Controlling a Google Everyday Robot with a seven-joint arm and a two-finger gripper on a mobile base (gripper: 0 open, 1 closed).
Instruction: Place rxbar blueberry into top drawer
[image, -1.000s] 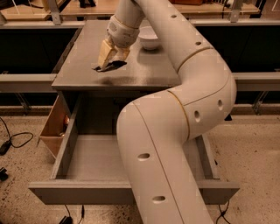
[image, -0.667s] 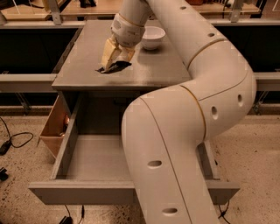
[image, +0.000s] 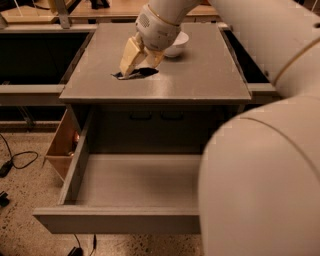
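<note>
The gripper (image: 139, 69) holds the rxbar blueberry (image: 146, 73) above the cabinet top (image: 200, 75). The top drawer (image: 115, 220) stands open.

The top drawer (image: 120, 220) stands pulled out toward the near side, its inside open from above at left and middle, while the robot's arm (image: 260, 175) covers its right part. A tan wooden box (image: 60, 145) stands against its left wall. Above the cabinet top (image: 205, 80) the gripper (image: 137, 69) holds the rxbar blueberry (image: 144, 72), with a white bowl (image: 176, 46) just beyond; the right half lies open.
</note>
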